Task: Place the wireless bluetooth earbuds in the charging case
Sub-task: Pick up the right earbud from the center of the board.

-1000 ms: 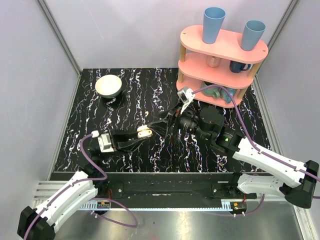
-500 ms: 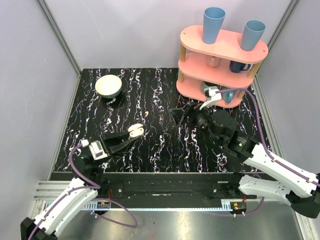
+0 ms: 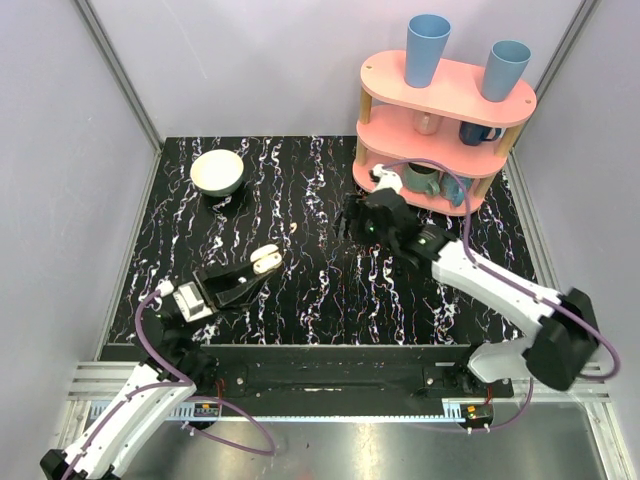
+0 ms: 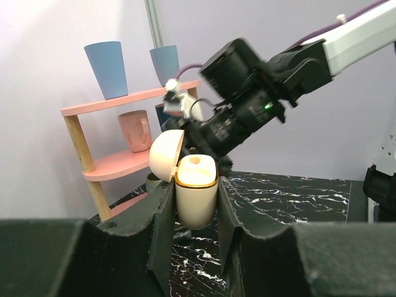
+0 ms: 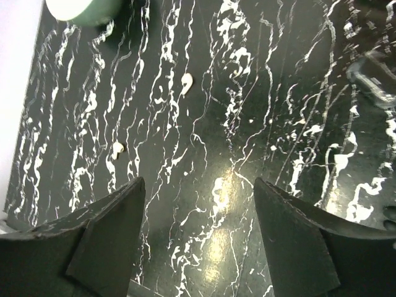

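Note:
My left gripper (image 3: 258, 268) is shut on the charging case (image 3: 265, 259) and holds it above the left-middle of the table. In the left wrist view the cream case (image 4: 196, 197) stands upright between my fingers (image 4: 162, 230), with its lid (image 4: 166, 154) hinged open to the left. My right gripper (image 3: 358, 222) hovers open and empty over the table near the shelf. The right wrist view shows its jaws (image 5: 198, 238) wide apart, with two tiny cream earbuds on the marble, one ahead (image 5: 186, 82) and one to the left (image 5: 117, 148). One earbud (image 3: 294, 229) shows in the top view.
A cream bowl (image 3: 217, 172) stands at the back left and shows at the right wrist view's top edge (image 5: 86, 9). A pink three-tier shelf (image 3: 440, 130) with blue cups and mugs stands at the back right, close behind my right gripper. The table is black marble with white veins.
My left gripper has drawn back toward the near left with the case. My right arm has swung away from the case toward the shelf and now points down at the table.

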